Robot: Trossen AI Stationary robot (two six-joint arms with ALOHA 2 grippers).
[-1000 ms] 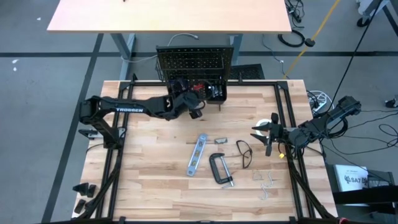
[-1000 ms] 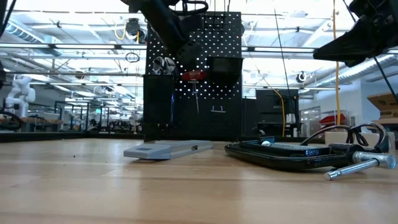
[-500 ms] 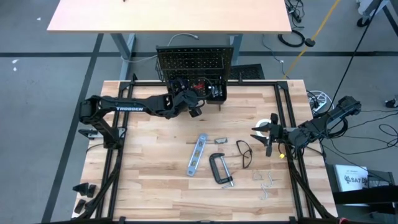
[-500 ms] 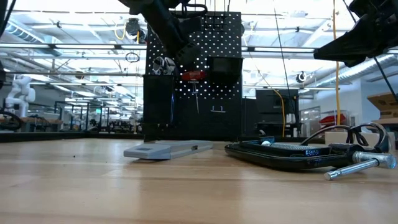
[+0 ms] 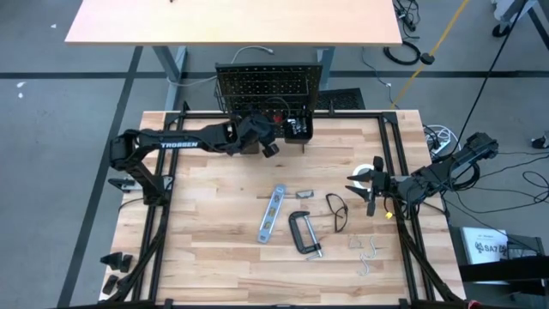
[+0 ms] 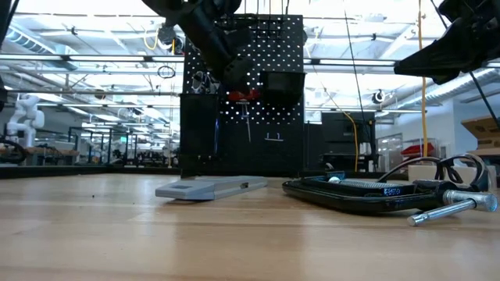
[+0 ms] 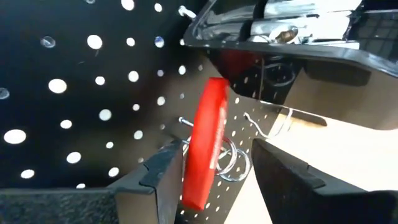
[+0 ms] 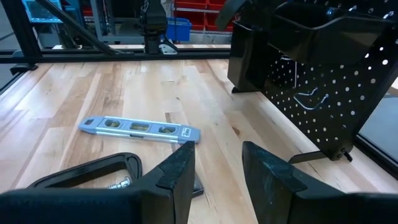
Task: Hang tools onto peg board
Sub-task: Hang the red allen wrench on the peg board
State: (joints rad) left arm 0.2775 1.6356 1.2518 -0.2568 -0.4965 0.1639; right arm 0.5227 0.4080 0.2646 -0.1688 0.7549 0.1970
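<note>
Red screwdriver [image 7: 208,143] handle sits between my left gripper [image 7: 214,180] fingers, hanging on a wire hook of the peg board [image 5: 268,84]; jaws stand apart, gaps either side, gripping nothing. My right gripper [image 5: 358,183] hovers part-open and empty; level [image 8: 140,129] and C-clamp [image 5: 304,232] lie just ahead of it.

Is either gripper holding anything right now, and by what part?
No. The left gripper stands open around the screwdriver's red handle; the right gripper is empty.
</note>
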